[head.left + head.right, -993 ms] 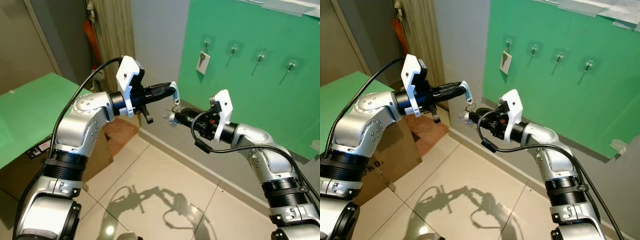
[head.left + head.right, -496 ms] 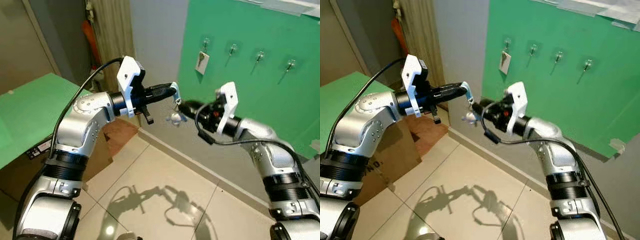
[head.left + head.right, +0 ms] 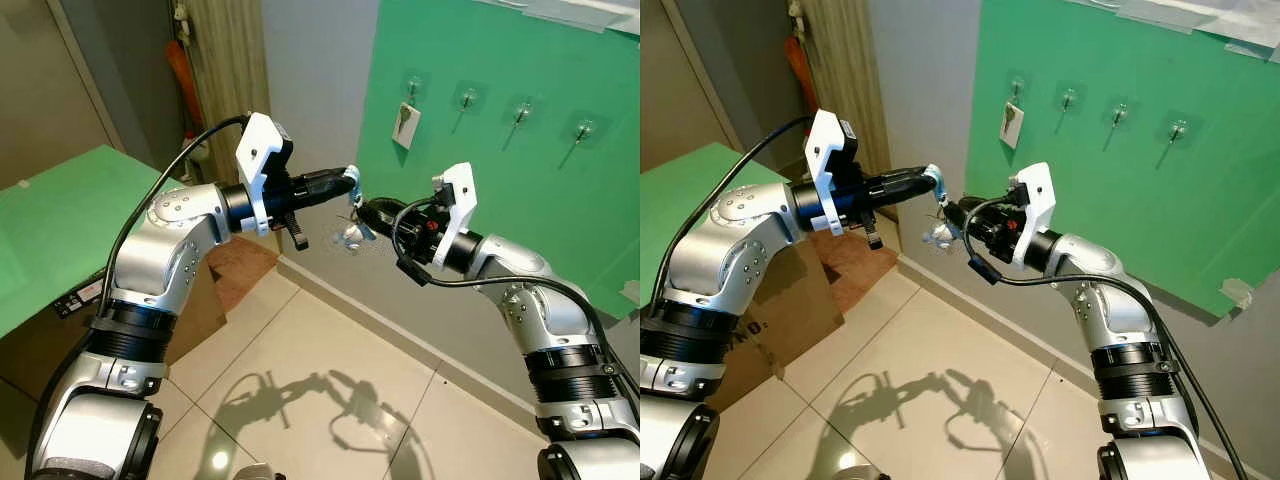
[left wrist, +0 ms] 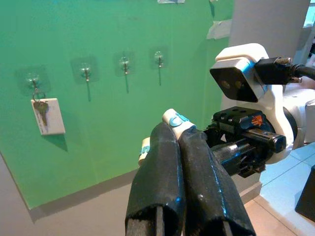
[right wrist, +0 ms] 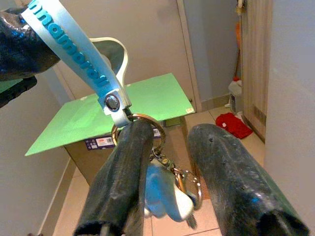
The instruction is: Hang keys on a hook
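**keys mid-air between both grippers, in front of the green board**

left gripper (image 3: 352, 178) has its fingers pressed together on the blue-and-white strap (image 5: 81, 46) of the keys (image 3: 352, 233). the bunch hangs below the strap, out in front of the green board (image 3: 500, 200), low and to the left of the hooks.

right gripper (image 5: 170, 162) is right at the bunch, fingers spread. in the right wrist view the key ring (image 5: 140, 129) sits against one finger and the pale blue-white fob (image 5: 165, 196) dangles in the gap between the two fingers. cannot tell if that finger goes through the ring or just touches it.

on the green board: a row of four clear stick-on hooks. the leftmost hook (image 4: 33, 80) already carries a key with a white tag (image 4: 48, 116). the other three, starting from the second hook (image 4: 86, 73), are bare.

well left of the board: a cardboard box with a green top (image 3: 60, 220), sitting on the tiled floor (image 3: 330, 390).
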### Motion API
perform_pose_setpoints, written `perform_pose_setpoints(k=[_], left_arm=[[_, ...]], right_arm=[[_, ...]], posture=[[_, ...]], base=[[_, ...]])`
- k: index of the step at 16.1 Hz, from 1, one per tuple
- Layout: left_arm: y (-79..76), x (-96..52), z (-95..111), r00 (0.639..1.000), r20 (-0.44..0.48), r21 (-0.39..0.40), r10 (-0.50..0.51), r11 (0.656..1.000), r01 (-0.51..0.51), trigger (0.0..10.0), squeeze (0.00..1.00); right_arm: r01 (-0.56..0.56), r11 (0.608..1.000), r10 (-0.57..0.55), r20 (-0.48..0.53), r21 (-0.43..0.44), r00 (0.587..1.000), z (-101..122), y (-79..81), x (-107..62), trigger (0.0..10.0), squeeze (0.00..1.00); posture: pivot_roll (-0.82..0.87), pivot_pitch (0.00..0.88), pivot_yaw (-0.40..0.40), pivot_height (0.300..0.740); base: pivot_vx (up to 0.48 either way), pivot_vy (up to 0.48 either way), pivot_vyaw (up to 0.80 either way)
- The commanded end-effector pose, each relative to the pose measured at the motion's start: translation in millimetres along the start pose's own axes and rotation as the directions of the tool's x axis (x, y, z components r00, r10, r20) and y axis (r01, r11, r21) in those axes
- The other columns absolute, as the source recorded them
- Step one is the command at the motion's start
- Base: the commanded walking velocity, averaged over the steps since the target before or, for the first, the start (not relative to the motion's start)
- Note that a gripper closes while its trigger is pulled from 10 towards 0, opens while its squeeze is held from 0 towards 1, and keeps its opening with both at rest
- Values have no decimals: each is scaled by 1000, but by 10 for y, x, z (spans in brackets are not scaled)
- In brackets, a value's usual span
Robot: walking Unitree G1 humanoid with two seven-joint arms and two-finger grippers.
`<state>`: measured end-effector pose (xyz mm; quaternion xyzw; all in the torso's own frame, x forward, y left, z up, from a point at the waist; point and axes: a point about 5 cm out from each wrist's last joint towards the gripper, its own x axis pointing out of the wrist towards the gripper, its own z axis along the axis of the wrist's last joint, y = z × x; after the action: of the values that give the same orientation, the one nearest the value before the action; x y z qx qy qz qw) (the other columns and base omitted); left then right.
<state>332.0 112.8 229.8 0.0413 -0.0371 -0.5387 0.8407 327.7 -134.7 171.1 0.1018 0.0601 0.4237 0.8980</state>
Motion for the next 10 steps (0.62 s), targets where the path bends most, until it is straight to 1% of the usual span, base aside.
perform_pose_setpoints(k=[1,10], left_arm=[[-26,-7,30,1000,-2,14,-14,1000,14,0,0],[-24,-11,37,1000,1,14,-9,1000,8,0,0]], right_arm=[[-13,1000,13,21,2,1000,36,20,-22,0,0],[-27,1000,27,19,2,999,8,55,-11,0,0]], posture=[[29,0,6,740],[31,0,7,740]], base=[[0,0,0],[0,0,0]])
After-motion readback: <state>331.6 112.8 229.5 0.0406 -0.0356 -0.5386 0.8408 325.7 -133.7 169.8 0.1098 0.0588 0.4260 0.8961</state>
